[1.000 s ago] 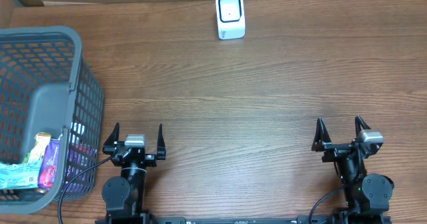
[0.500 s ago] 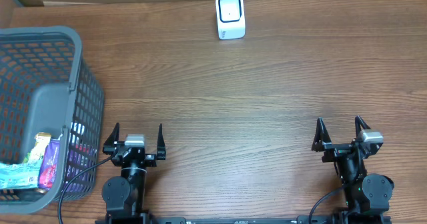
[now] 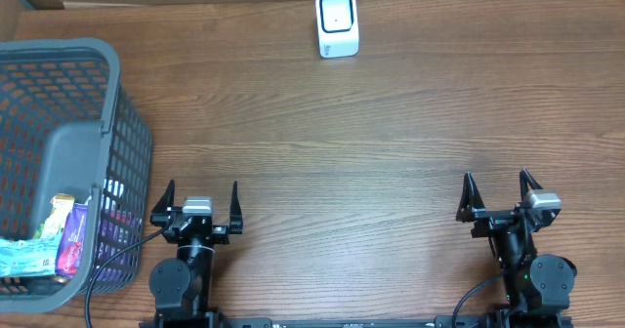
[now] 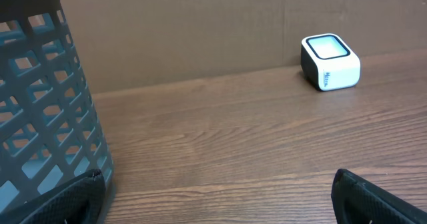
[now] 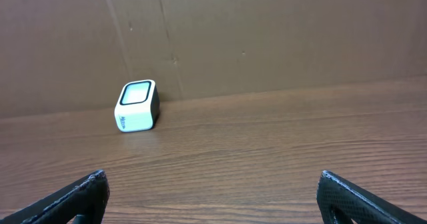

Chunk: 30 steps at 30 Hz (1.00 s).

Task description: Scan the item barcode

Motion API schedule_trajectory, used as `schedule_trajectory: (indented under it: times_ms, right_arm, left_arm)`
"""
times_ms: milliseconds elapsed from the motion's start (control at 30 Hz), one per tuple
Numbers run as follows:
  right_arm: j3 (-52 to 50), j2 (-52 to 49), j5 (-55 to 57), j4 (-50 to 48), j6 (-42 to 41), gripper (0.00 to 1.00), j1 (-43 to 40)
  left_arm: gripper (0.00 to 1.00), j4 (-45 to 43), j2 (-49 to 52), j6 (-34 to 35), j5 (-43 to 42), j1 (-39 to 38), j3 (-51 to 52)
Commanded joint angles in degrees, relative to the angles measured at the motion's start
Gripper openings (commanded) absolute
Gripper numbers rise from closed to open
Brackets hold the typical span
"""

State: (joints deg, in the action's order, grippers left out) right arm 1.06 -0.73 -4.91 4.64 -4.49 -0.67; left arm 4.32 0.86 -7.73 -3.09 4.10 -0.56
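A small white barcode scanner [image 3: 337,23] with a dark window stands at the far edge of the table; it also shows as the scanner [image 4: 329,63] in the left wrist view and the scanner [image 5: 137,105] in the right wrist view. Packaged items [image 3: 59,240] lie inside the grey mesh basket [image 3: 107,123] at the left. My left gripper [image 3: 200,203] sits at the near left, just right of the basket, open and holding nothing. Over at the near right my right gripper [image 3: 500,196] stands open too, nothing between its fingers.
A brown cardboard wall [image 5: 267,37] rises behind the scanner along the table's far edge. The basket wall [image 4: 47,111] stands close beside my left gripper's left finger [image 4: 60,201].
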Motion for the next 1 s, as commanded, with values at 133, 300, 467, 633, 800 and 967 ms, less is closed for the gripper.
schedule_trajectory:
  times_ms: [133,300,467,633,800,967]
  right_arm:
    - [-0.61,0.57,0.59,-0.26,0.04,1.0,0.33]
    - [-0.61,0.57,0.59,-0.26,0.04,1.0,0.33]
    - [-0.61,0.57,0.59,-0.26,0.04,1.0,0.33]
    - [-0.61,0.57,0.57,-0.28,0.04,1.0,0.33]
    - [-0.61,0.57,0.22,-0.28,-0.02,1.0,0.33]
    - [0.7,0.57,-0.31,0.98,0.07,1.0,0.22]
  left_arm:
    - [0.99,0.02,-0.5,-0.85,0.74,-0.35,0.28]
    - [1.0,0.02,-0.5,-0.85,0.74,-0.35,0.28]
    - [1.0,0.02,-0.5,-0.85,0.74,-0.35,0.28]
    - [1.0,-0.35,-0.5,-1.88,0.74,-0.33,0.28]
    - [1.0,-0.42,-0.5,-1.92,0.09,-0.35,0.28]
    - [1.0,-8.33,-0.5,-0.7,-10.93,-0.33,-0.37]
